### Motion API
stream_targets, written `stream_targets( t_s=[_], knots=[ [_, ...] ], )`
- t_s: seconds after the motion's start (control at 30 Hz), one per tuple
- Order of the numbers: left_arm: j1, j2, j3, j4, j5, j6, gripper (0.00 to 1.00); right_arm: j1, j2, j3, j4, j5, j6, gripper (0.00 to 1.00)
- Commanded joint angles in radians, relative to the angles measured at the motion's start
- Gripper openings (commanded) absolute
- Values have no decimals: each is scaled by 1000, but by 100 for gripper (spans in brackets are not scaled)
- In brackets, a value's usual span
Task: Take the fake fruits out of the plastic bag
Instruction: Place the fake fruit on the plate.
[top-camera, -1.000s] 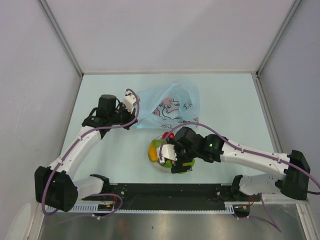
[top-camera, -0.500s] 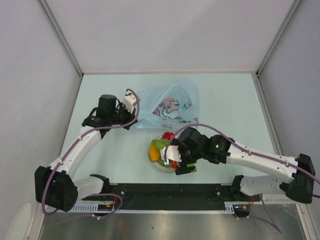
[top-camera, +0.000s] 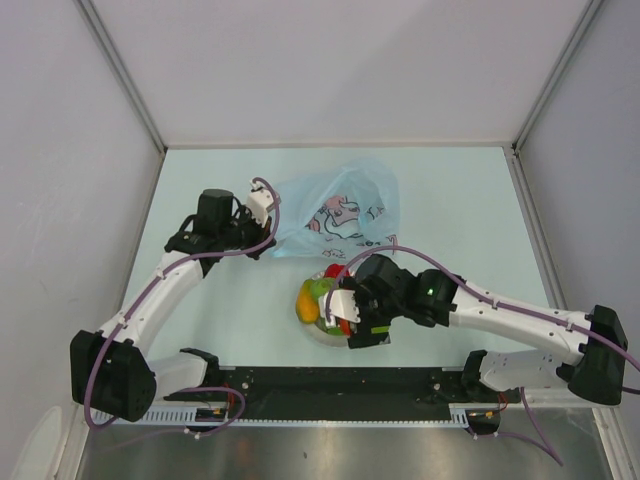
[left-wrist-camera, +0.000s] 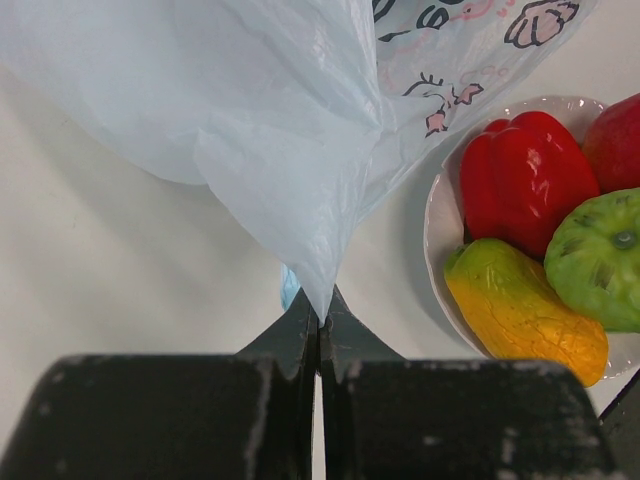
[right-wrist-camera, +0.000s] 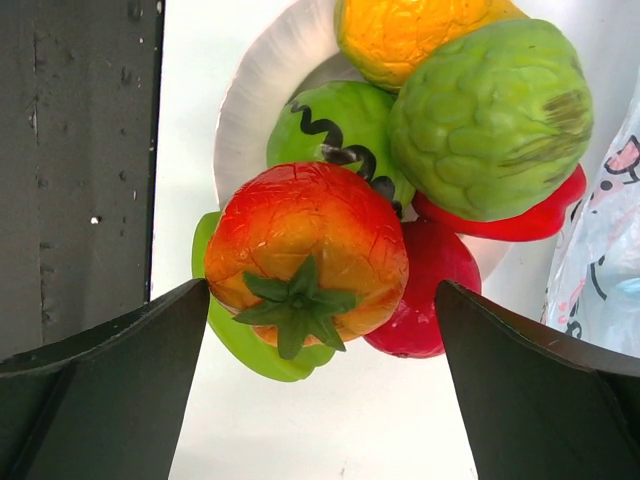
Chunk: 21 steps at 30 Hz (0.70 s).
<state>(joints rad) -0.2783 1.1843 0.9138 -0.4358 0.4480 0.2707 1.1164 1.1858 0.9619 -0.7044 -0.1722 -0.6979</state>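
Nearest the front edge of the bench, about midway along it, a white plate (right-wrist-camera: 250, 110) carries the heaped fake fruits (top-camera: 320, 298). The right gripper (right-wrist-camera: 318, 292) hangs over this heap with its jaws spread wide. An orange-red tomato (right-wrist-camera: 305, 250) lies between them, clear of both fingers, so nothing is grasped. Beyond the tomato sit a striped green fruit (right-wrist-camera: 330, 125), a bumpy green fruit (right-wrist-camera: 490, 115) and a yellow-orange fruit (right-wrist-camera: 410, 30). A red pepper (left-wrist-camera: 515, 180) lies on the plate's far side.

Farther back, around mid-bench, the plastic bag (top-camera: 340, 210) lies crumpled, its near edge just beside the plate. Its contents cannot be made out. The left gripper (left-wrist-camera: 320, 335), at the bag's left side, is clenched on a pinched fold of the film.
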Motion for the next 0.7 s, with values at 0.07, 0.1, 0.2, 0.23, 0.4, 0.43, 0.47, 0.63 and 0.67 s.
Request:
stream_targets(
  t_s=[0.07, 0.1, 0.2, 0.23, 0.4, 0.43, 0.47, 0.63, 0.67],
  knots=[
    [7, -9, 11, 8, 15, 9, 0, -35, 3, -3, 63, 17, 63, 100],
    [7, -11, 13, 6, 15, 12, 0, -52, 6, -2, 65, 16, 63, 100],
    [7, -11, 10, 11, 15, 9, 0, -56, 8, -2, 65, 17, 52, 100],
    [7, -11, 11, 11, 15, 5, 0, -56, 9, -3, 68, 16, 51, 100],
    [7, -8, 14, 11, 18, 9, 0, -50, 12, -3, 56, 0, 41, 100],
    [7, -6, 13, 12, 18, 7, 0, -49, 12, -3, 54, -1, 41, 100],
    [7, -8, 11, 11, 17, 7, 0, -50, 12, -2, 51, -1, 41, 100],
    [7, -11, 7, 16, 18, 9, 0, -44, 8, -3, 43, -1, 31, 100],
    [5, -8, 8, 14, 18, 7, 0, -43, 9, -3, 39, -3, 29, 100]
  ],
)
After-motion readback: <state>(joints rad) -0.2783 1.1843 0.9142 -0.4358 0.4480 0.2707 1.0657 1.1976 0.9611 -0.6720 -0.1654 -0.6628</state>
